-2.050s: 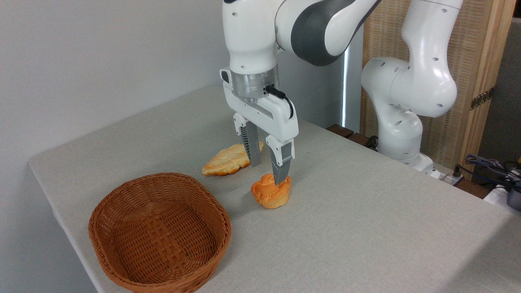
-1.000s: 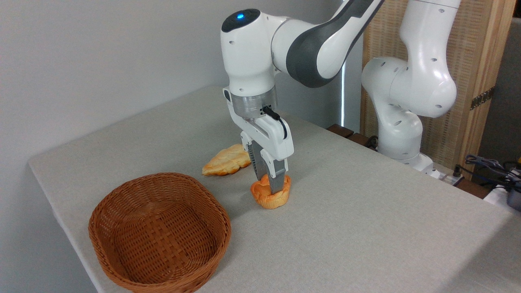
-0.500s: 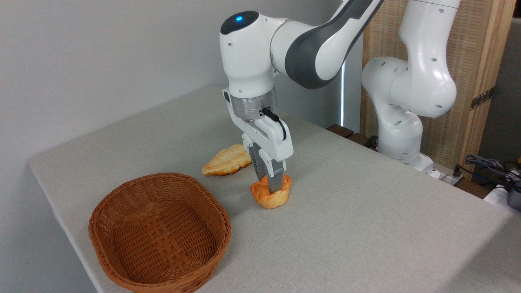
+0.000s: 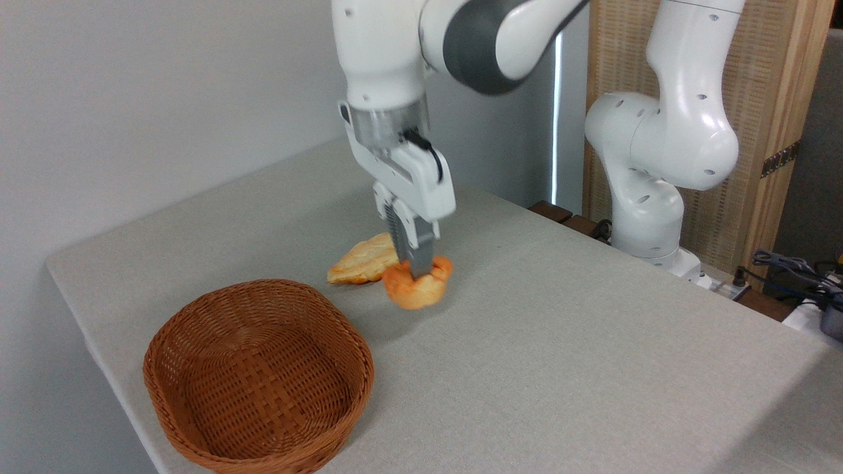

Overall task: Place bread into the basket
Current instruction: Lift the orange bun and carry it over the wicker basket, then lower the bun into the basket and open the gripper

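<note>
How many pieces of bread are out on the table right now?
2. A chunky orange-golden bun is clamped in the gripper, lifted above the grey table. A flat, pale golden leaf-shaped pastry lies behind it. The woven reddish-brown wicker basket holds none.

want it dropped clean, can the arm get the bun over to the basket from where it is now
Probably yes. The gripper holds the bread lifted off the table, the basket is open-topped, and nothing stands between them; the flat pastry lies behind.
</note>
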